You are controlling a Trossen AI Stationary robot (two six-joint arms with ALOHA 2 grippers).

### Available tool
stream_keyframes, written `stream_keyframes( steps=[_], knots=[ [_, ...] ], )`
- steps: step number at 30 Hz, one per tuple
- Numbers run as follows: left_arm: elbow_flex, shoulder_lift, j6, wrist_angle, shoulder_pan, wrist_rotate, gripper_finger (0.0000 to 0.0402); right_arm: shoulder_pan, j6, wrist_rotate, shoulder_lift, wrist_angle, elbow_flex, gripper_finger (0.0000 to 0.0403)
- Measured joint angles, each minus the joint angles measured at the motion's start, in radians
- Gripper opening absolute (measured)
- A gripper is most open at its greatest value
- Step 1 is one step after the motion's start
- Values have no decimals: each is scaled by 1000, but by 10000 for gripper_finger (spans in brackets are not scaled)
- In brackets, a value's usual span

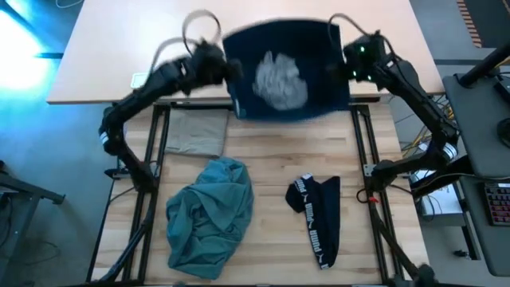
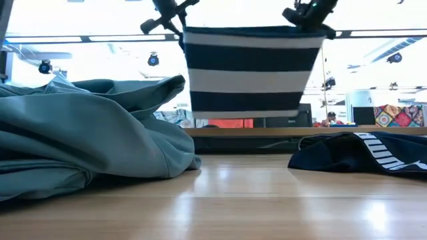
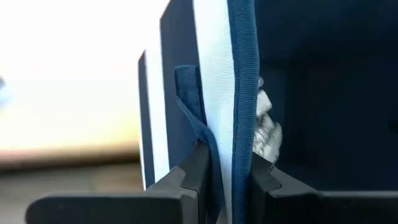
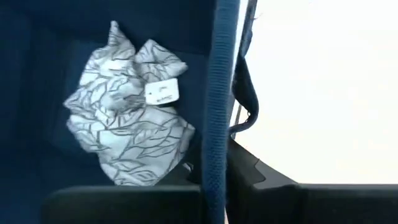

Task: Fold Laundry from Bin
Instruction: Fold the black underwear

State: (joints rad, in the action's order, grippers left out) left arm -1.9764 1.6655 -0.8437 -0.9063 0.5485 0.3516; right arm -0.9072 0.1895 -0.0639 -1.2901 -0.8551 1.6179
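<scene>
While unreadable, white tag [image 4: 163, 92] on leaf-print cloth [image 4: 124, 143] inside bin [image 4: 221, 93]

Robotics lab: two frame-mounted arms over a wooden tabletop [image 1: 271, 159], ceiling cameras [image 2: 153, 59], cable bundles [image 1: 414, 143] right.

I'm seeing the wooden table [image 1: 271, 163] carrying three garments: a folded beige one [image 1: 195, 132] lying near the back, the teal-green one [image 1: 209, 217] crumpled in front, the navy one [image 1: 319, 211] resting beside it.
</scene>
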Motion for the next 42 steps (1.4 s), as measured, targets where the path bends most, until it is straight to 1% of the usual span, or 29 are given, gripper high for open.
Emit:
stream_keyframes(
  steps=[4,7,11,12,13,15,17,21,25,28,31,34,36,38,42],
  knots=[
    [-126,100,122,1,160,-140,40,-30,21,-21,-136,57,45,13],
    [-218,193,180,-23,244,-168,40,-41,27,-26,-236,91,99,13],
    [-367,312,253,-52,329,-193,43,-52,27,-34,-369,128,231,15],
    [-383,338,275,-42,346,-215,47,-54,26,-43,-398,131,267,20],
    [-366,344,286,5,361,-246,53,-56,23,-51,-428,128,305,28],
    [-320,344,278,63,403,-335,71,-65,28,-59,-489,114,388,54],
    [-304,344,275,69,429,-374,97,-78,31,-61,-537,71,466,90],
    [-300,331,305,33,466,-395,160,-83,11,-114,-578,-10,585,166],
    [-347,268,347,43,473,-385,223,-77,-22,-129,-545,-23,659,223],
    [-384,221,375,43,454,-376,259,-64,-41,-134,-483,-30,669,250],
    [-371,161,403,41,420,-372,285,-29,-76,-138,-412,-76,654,265],
    [-371,85,475,-5,341,-377,295,50,-109,-81,-321,-159,615,271],
    [-366,41,527,-48,249,-374,296,136,-133,-59,-245,-190,558,271],
    [-356,15,552,-97,132,-346,294,244,-143,-58,-160,-196,476,268],
    [-331,4,559,-149,-161,-209,285,501,-120,-59,9,-164,263,262]
  ],
)
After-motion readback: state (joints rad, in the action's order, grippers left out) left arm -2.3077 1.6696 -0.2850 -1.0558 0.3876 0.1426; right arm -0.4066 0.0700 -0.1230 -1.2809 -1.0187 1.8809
